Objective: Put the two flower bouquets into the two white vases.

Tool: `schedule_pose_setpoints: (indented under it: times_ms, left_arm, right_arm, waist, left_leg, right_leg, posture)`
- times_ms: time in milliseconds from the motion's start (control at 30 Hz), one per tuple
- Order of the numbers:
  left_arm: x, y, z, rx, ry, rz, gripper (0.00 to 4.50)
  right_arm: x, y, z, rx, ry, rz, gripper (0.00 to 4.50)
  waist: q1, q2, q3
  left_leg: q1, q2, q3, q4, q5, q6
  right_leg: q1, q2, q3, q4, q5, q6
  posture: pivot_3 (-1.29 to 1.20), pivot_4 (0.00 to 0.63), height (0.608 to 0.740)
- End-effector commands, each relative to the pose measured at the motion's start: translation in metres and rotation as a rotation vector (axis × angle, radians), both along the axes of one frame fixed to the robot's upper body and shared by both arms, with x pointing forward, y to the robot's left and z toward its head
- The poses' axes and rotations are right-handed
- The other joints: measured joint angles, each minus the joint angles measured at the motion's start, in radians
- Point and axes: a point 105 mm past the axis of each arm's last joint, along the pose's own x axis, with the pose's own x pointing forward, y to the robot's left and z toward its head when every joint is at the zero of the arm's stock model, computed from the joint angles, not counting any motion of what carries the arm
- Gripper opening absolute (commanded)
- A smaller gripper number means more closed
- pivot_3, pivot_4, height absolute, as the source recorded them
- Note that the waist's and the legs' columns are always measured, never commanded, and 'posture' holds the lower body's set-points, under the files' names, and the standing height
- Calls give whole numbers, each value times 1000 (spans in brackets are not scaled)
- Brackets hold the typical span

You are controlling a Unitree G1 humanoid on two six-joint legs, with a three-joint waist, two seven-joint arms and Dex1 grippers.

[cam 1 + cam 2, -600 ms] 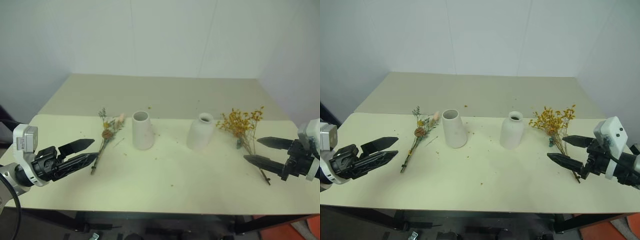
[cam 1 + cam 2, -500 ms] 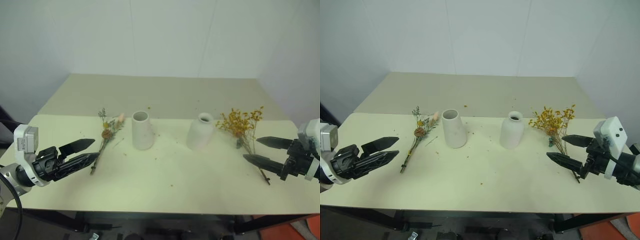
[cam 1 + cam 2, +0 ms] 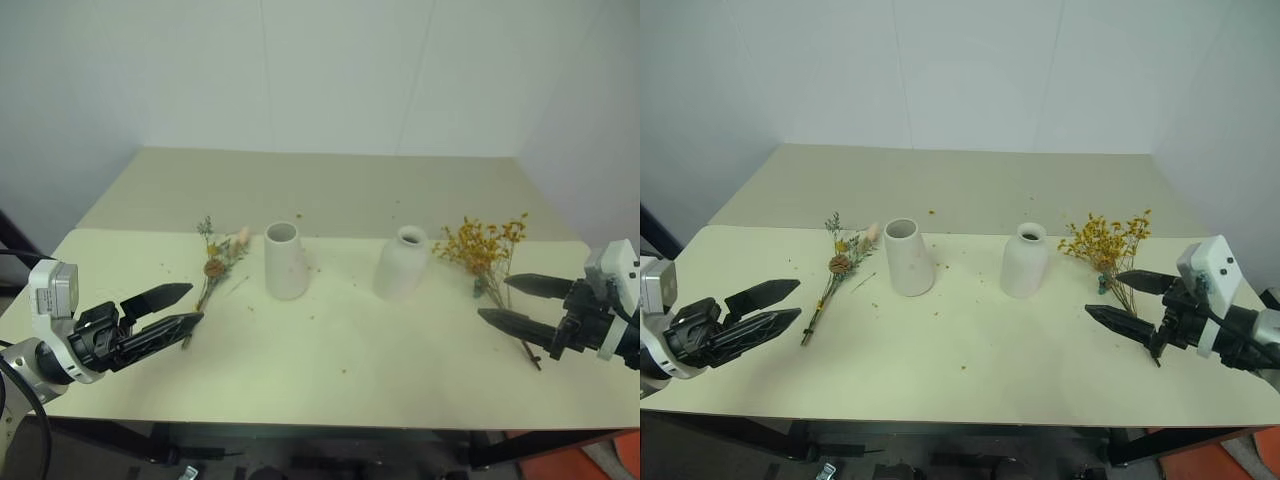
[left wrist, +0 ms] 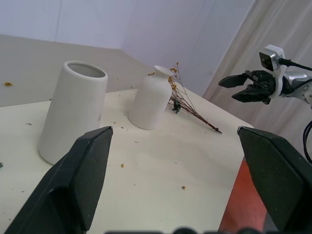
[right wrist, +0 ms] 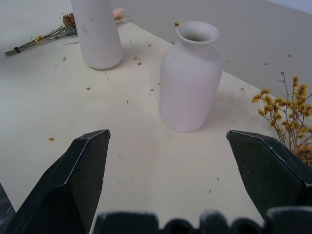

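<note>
White cone vase (image 3: 286,260) and bottle vase (image 3: 402,263) upright mid-frame on pale table (image 3: 330,370). Grey-green bouquet (image 3: 214,265) flat at left, yellow bouquet (image 3: 487,255) flat at right. Left pincer (image 3: 172,308) lower left, right pincer (image 3: 524,303) lower right, both wide, empty.

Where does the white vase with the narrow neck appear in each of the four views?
Left eye view: bottle vase right of centre.
Right eye view: right of centre.
Left wrist view: behind the cone vase, centre.
Right wrist view: centre.
Shared landmark: yellow bouquet beside it.
</note>
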Motion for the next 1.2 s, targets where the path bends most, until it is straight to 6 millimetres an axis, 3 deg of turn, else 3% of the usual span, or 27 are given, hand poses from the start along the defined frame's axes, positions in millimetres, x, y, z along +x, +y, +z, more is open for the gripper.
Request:
schedule_pose_setpoints:
  times_ms: [33, 333, 500, 667, 867, 1000, 1200]
  left_arm:
    - [-1, -3, 10, 23, -63, -12, 4487]
    - [9, -17, 11, 17, -80, -69, 4487]
    - [20, -55, 8, 16, -95, -173, 4487]
    - [36, -107, 5, 9, -143, -282, 4487]
    - [47, -164, 5, -6, -180, -375, 4487]
    - [50, -181, 2, 58, -214, -423, 4487]
    - [55, -192, -9, 96, -220, -442, 4487]
  right_arm:
    - [1, 0, 10, -22, -46, -13, 4500]
    - [3, -11, 2, -73, -8, -102, 4500]
    - [22, -25, -19, -151, 89, -235, 4500]
    - [46, -40, -29, -268, 138, -341, 4500]
    - [77, -54, -38, -256, 197, -442, 4500]
    - [89, -61, -47, -234, 241, -480, 4500]
    - [103, -67, -59, -213, 274, -522, 4500]
  waist:
    - [0, 0, 0]
    - [3, 0, 0]
    - [3, 0, 0]
    - [1, 0, 0]
    - [-2, 0, 0]
    - [-3, 0, 0]
    - [-6, 0, 0]
  left_leg:
    - [0, 0, 0, 0, 0, 0]
    - [0, 0, 0, 0, 0, 0]
    - [0, -1, 0, 0, 0, 0]
    - [0, -2, 0, 0, 0, 0]
    - [-1, -2, 0, 0, 0, 0]
    - [-2, -2, 0, 0, 0, 0]
    - [-2, -3, 0, 0, 0, 0]
  right_leg:
    - [0, 0, 0, 0, 0, 0]
    - [0, 0, 0, 0, 0, 0]
    - [1, 0, 0, 0, 1, 0]
    - [1, 0, 1, 0, 5, -5]
    - [0, 0, 2, -2, 6, -5]
    - [0, 0, 2, -2, 6, -5]
    - [0, 0, 2, -1, 6, -5]
  posture:
    - [0, 150, 740]
    - [0, 150, 740]
    - [0, 150, 740]
    - [0, 150, 740]
    - [0, 150, 740]
    - [0, 150, 740]
    - [0, 150, 740]
